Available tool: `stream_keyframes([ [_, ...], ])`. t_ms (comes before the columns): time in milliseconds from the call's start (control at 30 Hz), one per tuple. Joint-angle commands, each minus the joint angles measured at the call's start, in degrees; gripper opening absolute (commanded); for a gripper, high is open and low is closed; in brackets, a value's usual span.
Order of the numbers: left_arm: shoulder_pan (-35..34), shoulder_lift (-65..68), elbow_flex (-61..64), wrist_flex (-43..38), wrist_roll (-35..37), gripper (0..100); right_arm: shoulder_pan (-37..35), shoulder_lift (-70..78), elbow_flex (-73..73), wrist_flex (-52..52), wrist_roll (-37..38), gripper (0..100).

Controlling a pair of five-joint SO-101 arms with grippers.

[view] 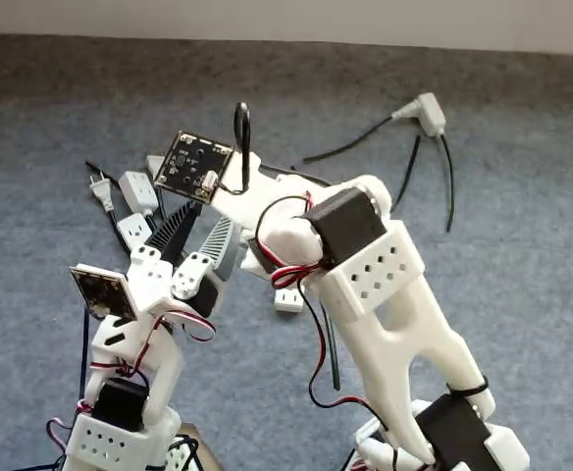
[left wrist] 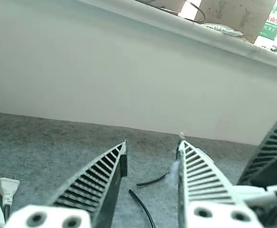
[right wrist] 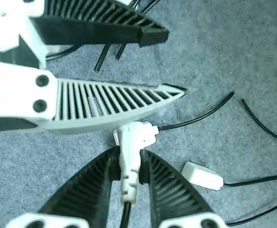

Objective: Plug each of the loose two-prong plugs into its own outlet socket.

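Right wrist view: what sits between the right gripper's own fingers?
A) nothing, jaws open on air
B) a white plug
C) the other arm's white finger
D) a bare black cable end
B. The right gripper has both dark fingers pressed against the sides of the white plug, with black cord leaving the plug.
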Motion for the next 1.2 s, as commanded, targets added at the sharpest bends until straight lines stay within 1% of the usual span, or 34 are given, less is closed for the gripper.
stream_keyframes([
  [0,1.71,0.75,1.10,1.23,-0.44,19,-1.45,-3.47,-3.12,0.31,-0.79,0.8],
  [367,1.80,0.75,1.10,1.23,-0.35,19,-1.54,-3.47,-2.95,-1.10,-0.97,0.8],
  [500,4.00,0.75,1.10,1.49,-0.44,19,-1.54,-3.03,-2.77,-3.82,-4.57,0.8],
  [600,5.14,0.75,1.10,2.55,-0.44,19,-2.51,-3.12,-2.77,-3.82,-4.57,0.8],
  [1067,5.23,0.75,1.10,2.46,-0.44,19,-2.95,-3.47,-2.77,-4.26,-4.92,0.8],
  [1167,5.23,0.75,1.10,2.46,-0.44,19,-4.79,-3.47,-2.77,-4.26,-4.92,0.8],
])
